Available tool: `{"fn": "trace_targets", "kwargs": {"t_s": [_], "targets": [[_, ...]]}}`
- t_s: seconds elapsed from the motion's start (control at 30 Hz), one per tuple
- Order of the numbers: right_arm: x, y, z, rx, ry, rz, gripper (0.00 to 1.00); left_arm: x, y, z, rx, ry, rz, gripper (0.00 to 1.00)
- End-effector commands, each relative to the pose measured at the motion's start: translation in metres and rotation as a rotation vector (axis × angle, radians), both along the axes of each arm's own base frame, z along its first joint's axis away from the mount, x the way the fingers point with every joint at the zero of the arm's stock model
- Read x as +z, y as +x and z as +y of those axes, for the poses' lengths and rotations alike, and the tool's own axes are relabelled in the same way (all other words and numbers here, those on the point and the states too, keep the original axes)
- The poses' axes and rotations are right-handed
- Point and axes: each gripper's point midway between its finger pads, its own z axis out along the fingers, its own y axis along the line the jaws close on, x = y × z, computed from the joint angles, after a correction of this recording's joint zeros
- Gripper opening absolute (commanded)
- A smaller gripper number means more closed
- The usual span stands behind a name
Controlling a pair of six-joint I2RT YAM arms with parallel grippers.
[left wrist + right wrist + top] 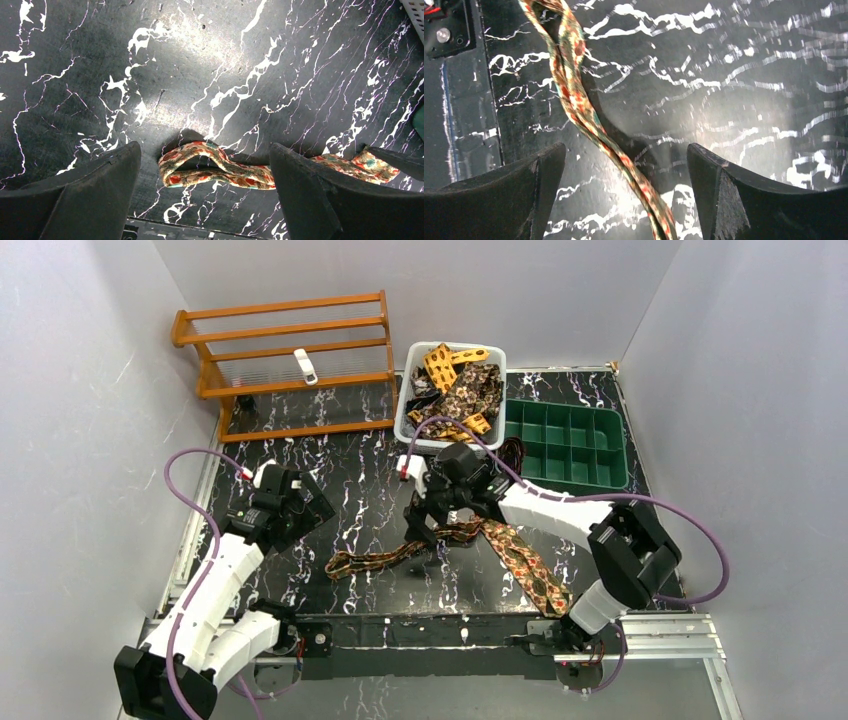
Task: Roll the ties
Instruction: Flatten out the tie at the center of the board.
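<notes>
One red-orange and olive patterned tie (pixel 455 545) lies stretched out on the black marbled table. Its wide end (pixel 535 575) is at the right and its narrow end (pixel 340 565) at the left. My right gripper (pixel 428 535) is open and hangs over the tie's middle. In the right wrist view the tie (pixel 574 95) runs diagonally between the spread fingers of this gripper (pixel 625 147), untouched. My left gripper (pixel 312 505) is open, a little left of and behind the narrow end. In the left wrist view this gripper (pixel 205 147) frames the narrow end (pixel 200 167), which is folded into a small loop.
A white basket (pixel 405 405) holding several more patterned ties stands at the back centre. A green compartment tray (pixel 565 445) is to its right. A wooden rack (pixel 285 360) stands at the back left. Grey walls close in both sides.
</notes>
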Motion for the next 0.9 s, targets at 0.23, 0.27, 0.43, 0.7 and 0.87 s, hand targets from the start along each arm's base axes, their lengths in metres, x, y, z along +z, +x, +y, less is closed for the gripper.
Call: {"fn": "trace_targets", "kwargs": {"t_s": [0.23, 0.27, 0.43, 0.7, 0.87], "targets": [[-0.017, -0.059, 0.083, 0.408, 0.114, -0.365, 0.94, -0.003, -0.007, 0.005, 0.041, -0.007, -0.004, 0.98], [-0.023, -0.061, 0.086, 0.421, 0.107, -0.368, 0.92, -0.002, -0.007, 0.005, 0.041, -0.005, -0.006, 0.98], [-0.049, -0.058, 0.089, 0.438, 0.047, -0.369, 0.80, 0.002, -0.008, 0.009, 0.047, 0.008, -0.015, 0.98], [-0.071, -0.069, 0.075, 0.437, 0.016, -0.316, 0.34, 0.001, -0.010, 0.011, 0.058, 0.013, -0.014, 0.98], [-0.037, -0.111, 0.074, 0.519, 0.090, -0.082, 0.18, 0.005, -0.009, 0.016, 0.080, 0.030, -0.029, 0.98]]}}
